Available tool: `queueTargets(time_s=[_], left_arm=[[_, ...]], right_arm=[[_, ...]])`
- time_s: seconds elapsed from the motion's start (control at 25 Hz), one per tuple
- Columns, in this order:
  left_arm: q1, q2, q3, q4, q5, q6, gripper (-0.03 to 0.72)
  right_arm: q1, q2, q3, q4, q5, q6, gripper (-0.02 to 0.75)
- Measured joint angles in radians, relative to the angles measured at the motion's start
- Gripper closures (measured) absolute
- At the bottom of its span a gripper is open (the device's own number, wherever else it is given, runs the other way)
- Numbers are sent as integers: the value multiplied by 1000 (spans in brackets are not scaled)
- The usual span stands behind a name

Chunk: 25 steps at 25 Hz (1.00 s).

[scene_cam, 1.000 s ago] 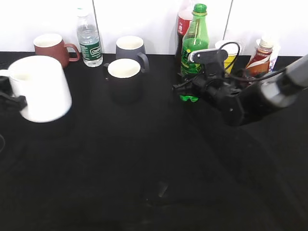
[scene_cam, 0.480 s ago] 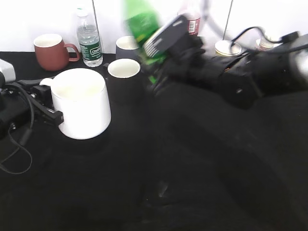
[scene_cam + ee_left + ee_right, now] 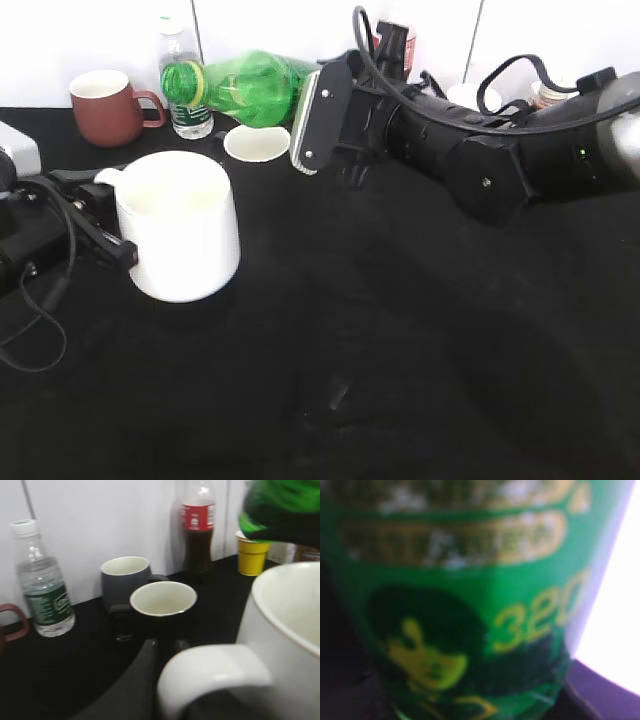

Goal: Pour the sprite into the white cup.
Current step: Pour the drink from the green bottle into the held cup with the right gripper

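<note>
The sprite, a green bottle with its cap on, lies nearly level in the air, cap end pointing left above the white cup. My right gripper is shut on its lower body; the label fills the right wrist view. The white cup is held in the air above the black table at the left. My left gripper is shut on its loop handle. In the left wrist view the cup's rim is at the right, the bottle above it.
Along the back stand a brown mug, a small water bottle, a grey mug, a black mug with white inside, a cola bottle and a yellow cup. The right arm spans the back right.
My right gripper has carried the sprite left and tipped it from upright to nearly level, its cap toward the cup. The white cup has moved slightly right.
</note>
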Motion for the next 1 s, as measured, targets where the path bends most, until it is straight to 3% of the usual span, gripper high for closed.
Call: queueTargets(time_s=[0.6,1.0], left_arm=[[0,0,0,-10,0,0,621],[0,0,0,-31,6,0,621]], right_arm=[[0,0,0,87,-194,-449,338],[0,0,0,95,-234,-491,339]])
